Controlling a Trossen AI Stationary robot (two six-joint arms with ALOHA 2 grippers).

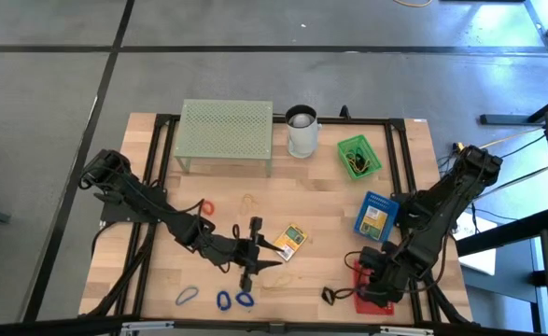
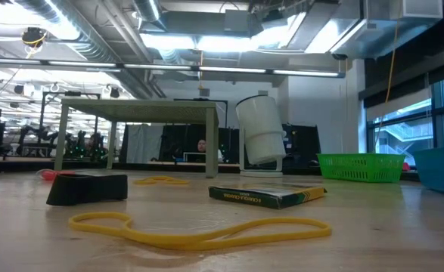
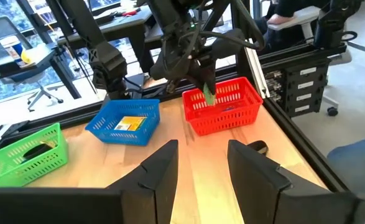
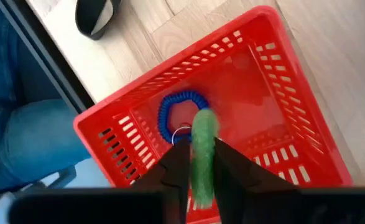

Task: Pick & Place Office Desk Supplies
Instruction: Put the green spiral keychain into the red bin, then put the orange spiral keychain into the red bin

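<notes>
My right gripper [image 4: 202,177] hangs over the red basket [image 1: 374,282] near the table's right near corner, shut on a green band [image 4: 203,144]. A blue coil [image 4: 177,114] lies in that basket. My left gripper [image 3: 198,165] is open above mid-table, level and pointing toward the right edge, just left of a yellow card pack [image 1: 292,240]. A yellow rubber band [image 2: 199,230] and a black binder clip [image 2: 85,187] lie flat on the wood. Blue bands [image 1: 223,300] lie by the near edge, a red band [image 1: 205,207] and a tan one [image 1: 248,201] farther in. My right gripper pinches the green band [image 4: 201,163] between its two fingers [image 4: 177,168], coming from above and pointing down. The band stands out past the fingertips, lifted clear over the inside of the red basket [image 4: 275,118].
A blue basket [image 1: 376,216] with a yellow pack and a green basket [image 1: 358,156] stand on the right half. The white cup [image 1: 302,132] and the pale green mesh stand [image 1: 227,136] are at the far edge. A black loop [image 1: 330,297] lies left of the red basket.
</notes>
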